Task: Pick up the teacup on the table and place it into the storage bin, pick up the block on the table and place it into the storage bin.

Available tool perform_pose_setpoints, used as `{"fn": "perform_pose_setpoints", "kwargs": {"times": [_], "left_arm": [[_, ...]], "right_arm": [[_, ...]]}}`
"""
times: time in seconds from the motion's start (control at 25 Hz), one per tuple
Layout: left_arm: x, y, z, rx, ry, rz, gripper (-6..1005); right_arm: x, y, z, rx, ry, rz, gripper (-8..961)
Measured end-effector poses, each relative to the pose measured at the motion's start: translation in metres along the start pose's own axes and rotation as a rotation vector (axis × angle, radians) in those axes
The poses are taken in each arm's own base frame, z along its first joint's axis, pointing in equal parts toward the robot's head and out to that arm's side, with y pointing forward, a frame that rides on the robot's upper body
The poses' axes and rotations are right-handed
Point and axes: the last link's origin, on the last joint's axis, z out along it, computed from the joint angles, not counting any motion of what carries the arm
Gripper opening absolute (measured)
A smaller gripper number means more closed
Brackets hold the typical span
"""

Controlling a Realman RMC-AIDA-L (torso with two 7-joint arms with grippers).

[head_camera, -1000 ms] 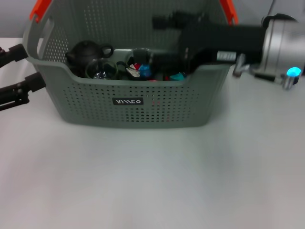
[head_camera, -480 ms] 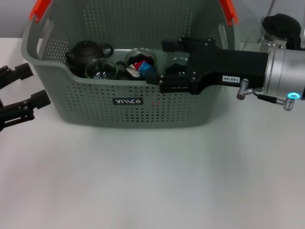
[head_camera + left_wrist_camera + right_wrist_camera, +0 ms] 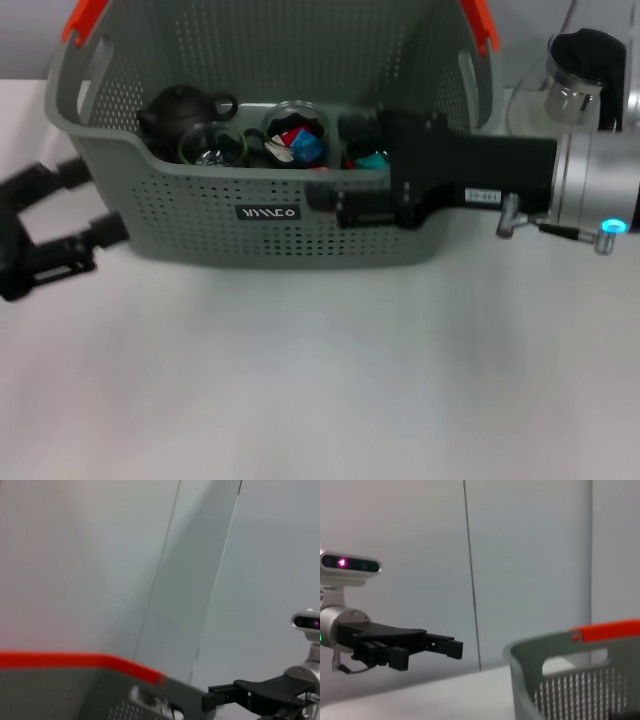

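- Grey-green storage bin [image 3: 270, 215] stood at the table's [image 3: 320, 380] far edge, holding a black teapot [image 3: 180, 108] and glass cups.
- Right gripper [image 3: 325, 197] hung over its front rim; fingers were open.
- Left gripper [image 3: 85, 205] hovered spread apart, empty, beside the bin's left wall.

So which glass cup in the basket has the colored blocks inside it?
The glass cup in the middle of the storage bin, right of the black teapot; it holds red and blue pieces, while the cup beside the teapot holds something silvery.
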Motion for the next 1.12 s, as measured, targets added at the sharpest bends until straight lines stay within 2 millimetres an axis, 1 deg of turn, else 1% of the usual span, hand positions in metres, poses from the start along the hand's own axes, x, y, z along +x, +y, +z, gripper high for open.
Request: {"fn": "perform_pose_setpoints", "kwargs": {"times": [0.16, 0.28, 0.36, 0.52, 0.64, 0.84, 1.12], "left_arm": [[-0.024, -0.001, 0.011, 0.005, -0.084, -0.049, 934], [-0.043, -0.004, 0.022, 0.006, -0.149, -0.083, 934], [-0.052, -0.006, 0.029, 0.005, -0.183, -0.092, 934], [-0.064, -0.007, 0.039, -0.012, -0.229, -0.101, 934], [-0.066, -0.007, 0.041, -0.017, -0.245, -0.103, 934], [-0.063, -0.004, 0.038, -0.042, -0.237, -0.102, 934], [-0.061, -0.004, 0.034, -0.047, -0.244, -0.102, 934]], "right_arm": [[0.024, -0.002, 0.002, -0.004, 0.109, 0.025, 946], [0.038, -0.004, 0.002, 0.001, 0.170, 0.040, 946], [0.046, -0.005, 0.003, 0.001, 0.207, 0.049, 946], [0.062, -0.006, 0.005, -0.004, 0.278, 0.064, 946], [0.068, -0.005, 0.007, -0.012, 0.305, 0.078, 946], [0.068, -0.004, 0.006, -0.024, 0.307, 0.070, 946], [0.069, 0.001, 0.005, -0.073, 0.341, 0.053, 946]]}}
